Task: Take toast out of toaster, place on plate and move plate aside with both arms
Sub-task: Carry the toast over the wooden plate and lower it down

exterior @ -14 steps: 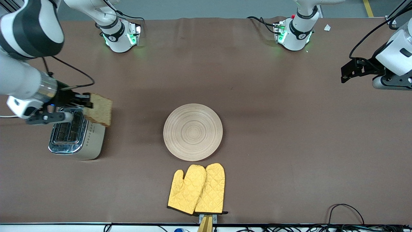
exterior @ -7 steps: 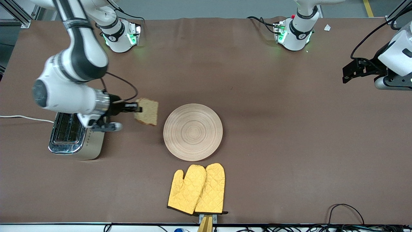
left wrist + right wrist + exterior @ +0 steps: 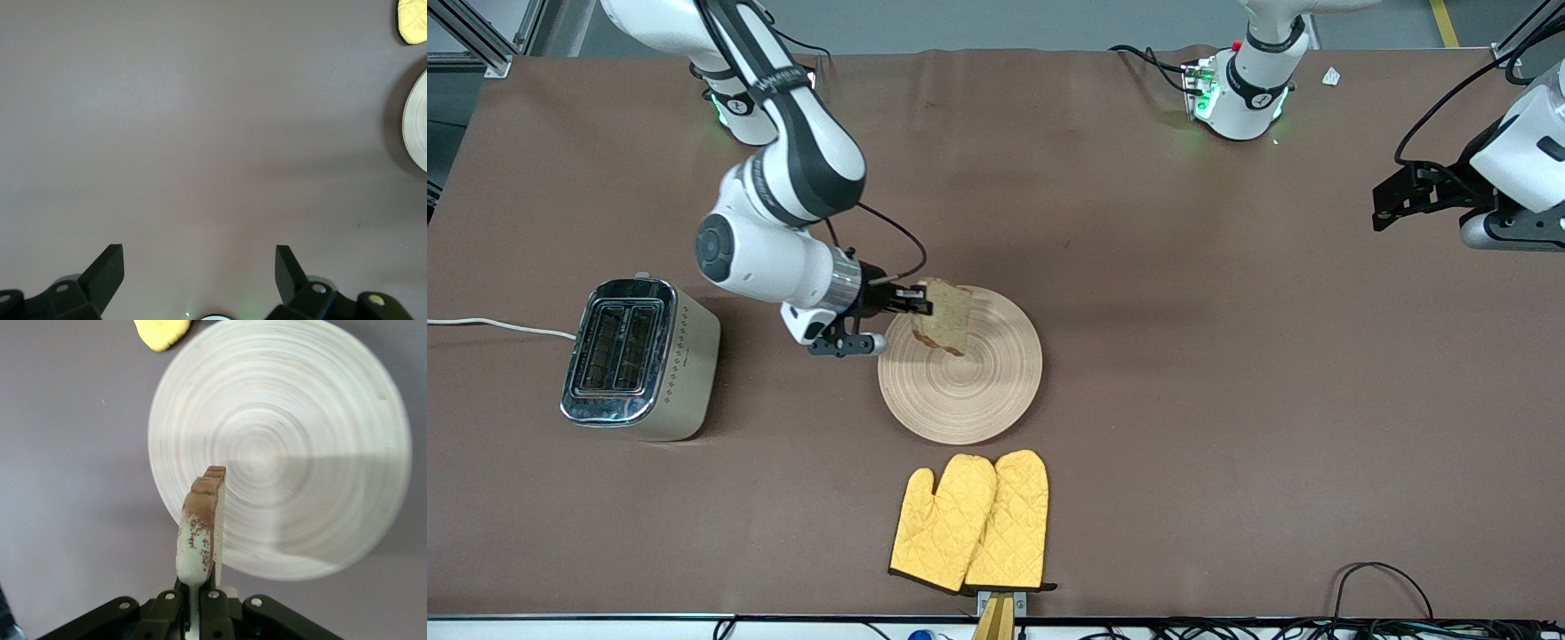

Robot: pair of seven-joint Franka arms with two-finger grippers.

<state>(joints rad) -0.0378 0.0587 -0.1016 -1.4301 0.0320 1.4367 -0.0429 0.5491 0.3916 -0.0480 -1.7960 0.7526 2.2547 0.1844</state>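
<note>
toast (image 3: 943,318): held on edge over the plate (image 3: 978,391), above the rim part toward the right arm's end; not yet set down
right gripper (image 3: 919,302): clamped on one crust edge of the toast, slice sticks out upright past the fingertips; wrist view shows the thin edge of the toast (image 3: 200,533) with the plate (image 3: 320,420) under it
left gripper (image 3: 1392,200): jaws wide apart, nothing in them, over bare tabletop at the left arm's end; arm waits; wrist view shows both fingers (image 3: 107,270) spread over brown surface
toaster (image 3: 639,357): toward the right arm's end, well apart from plate, slots look empty, white cord trailing off
handling: toast likely light, stiff-ish but crumbly, crust is the firmer place to pinch; squeeze too hard and it may crack; released on edge it may tip flat or land partly off the rim
plate handling: looks like wood, rigid, low rim, probably slides easily; take at the rim
tabletop (image 3: 1227,400): brown matte cover, flat, faint creases
oven mitts (image 3: 971,523): yellow pair, nearer the front camera than the plate, just beside it
room: cables along the near edge, grey floor past the arm bases
</note>
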